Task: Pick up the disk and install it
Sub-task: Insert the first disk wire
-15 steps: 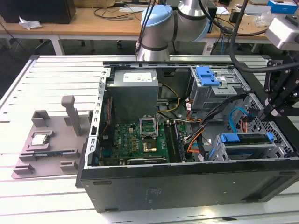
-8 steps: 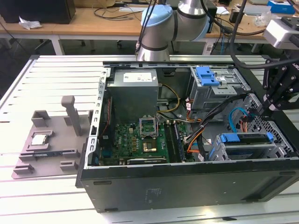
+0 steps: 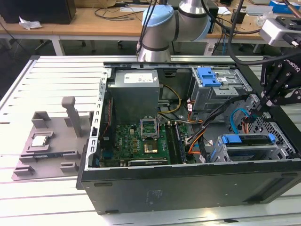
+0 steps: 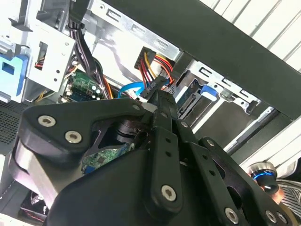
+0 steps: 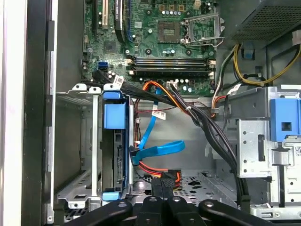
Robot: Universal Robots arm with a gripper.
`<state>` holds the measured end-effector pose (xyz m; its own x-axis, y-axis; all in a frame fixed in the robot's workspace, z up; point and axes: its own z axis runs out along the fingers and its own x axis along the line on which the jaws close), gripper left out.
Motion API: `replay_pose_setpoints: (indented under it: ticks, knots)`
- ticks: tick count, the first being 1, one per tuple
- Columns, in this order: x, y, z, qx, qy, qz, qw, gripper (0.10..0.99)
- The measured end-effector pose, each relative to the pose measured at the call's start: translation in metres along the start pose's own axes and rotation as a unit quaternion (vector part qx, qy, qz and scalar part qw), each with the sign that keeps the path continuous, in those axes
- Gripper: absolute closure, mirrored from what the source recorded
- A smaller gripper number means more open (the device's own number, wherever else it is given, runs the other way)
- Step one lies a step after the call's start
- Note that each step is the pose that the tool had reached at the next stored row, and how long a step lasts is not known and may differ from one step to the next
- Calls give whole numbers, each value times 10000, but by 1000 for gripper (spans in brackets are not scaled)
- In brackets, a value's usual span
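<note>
In the first wrist view the gripper [image 5: 163,189] hangs inside the open computer case [image 3: 188,188], its black jaws together with nothing between them. They sit just over a loose connector with red and orange wires [image 5: 170,175]. The second wrist view looks along the same closed fingers [image 4: 162,122] toward the case wall.

The disk [image 5: 117,160] is apart from the gripper. It stands on edge in the lower drive cage [image 5: 77,141], and its blue carrier [image 5: 115,115] is at the cage mouth. A blue ribbon cable [image 5: 160,148] runs to its back end. A thick black cable bundle [image 5: 207,122] crosses between the gripper and the motherboard [image 5: 155,42].

Farther off is a second grey cage with a blue latch [image 5: 284,120].

The exterior view adds the power supply [image 3: 136,89], whose white label is too small to read. On its left, outside the case, a grey fixture tray [image 3: 51,136] holds a square CPU chip [image 3: 40,140] on the slotted metal table [image 3: 47,70].
</note>
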<state>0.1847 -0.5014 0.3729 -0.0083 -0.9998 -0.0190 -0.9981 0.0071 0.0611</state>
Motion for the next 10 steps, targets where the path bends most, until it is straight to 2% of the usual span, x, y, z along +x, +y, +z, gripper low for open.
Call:
replay_pose_setpoints:
  ticks: [3, 7, 8, 9, 10]
  knots:
    - [-2, 0, 0, 0, 0, 0, 10000, 973]
    - [-8, -1, 2, 0, 9, 0, 10000, 725]
    - [-22, -2, 5, 0, 30, 1, 10000, 725]
    - [-68, -2, 11, 1, 82, 4, 10000, 725]
    - [-101, -2, 19, 1, 110, 6, 9999, 725]
